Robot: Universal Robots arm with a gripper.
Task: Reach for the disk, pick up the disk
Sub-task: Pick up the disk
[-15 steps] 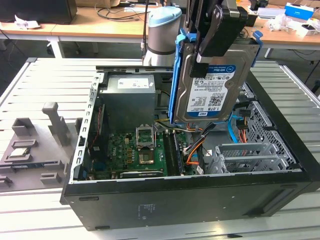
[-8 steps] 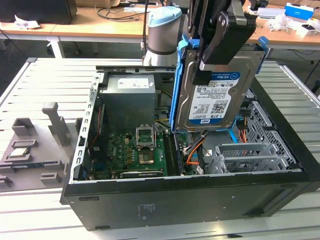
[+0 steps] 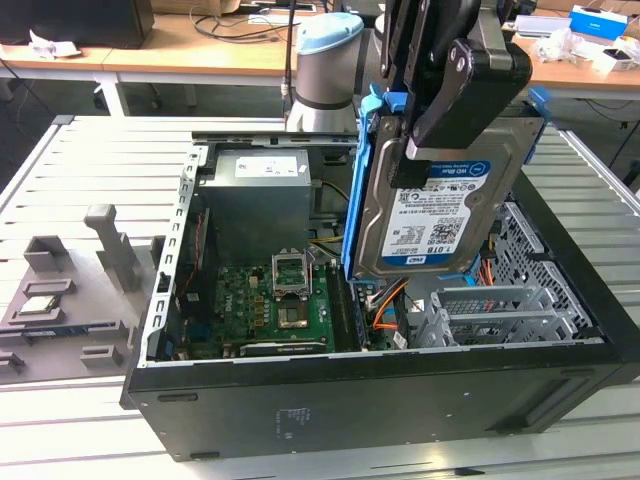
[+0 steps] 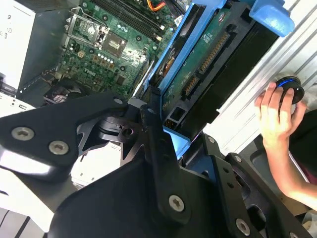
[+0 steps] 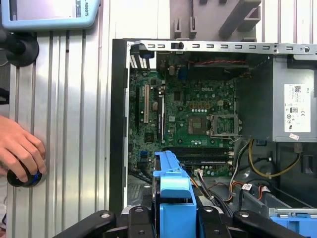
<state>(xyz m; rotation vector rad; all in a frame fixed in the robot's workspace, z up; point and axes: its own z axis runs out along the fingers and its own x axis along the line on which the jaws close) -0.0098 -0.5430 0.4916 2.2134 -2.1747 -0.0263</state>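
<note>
A: Where is the disk sitting?
B: It's hanging upright above the open computer case, with the gripper pinching its top edge.
A: And the surroundings?
B: The case is resting on a slatted metal table; wooden desks are standing behind it. A person's hand is pressing a round knob.

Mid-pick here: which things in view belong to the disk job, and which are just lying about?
Part of the job:
- the disk, held up above the open computer case
- the gripper, clamped on the disk

Just lying about:
- the chip on the grey holder
- a person's hand on a knob
- the power supply
</note>
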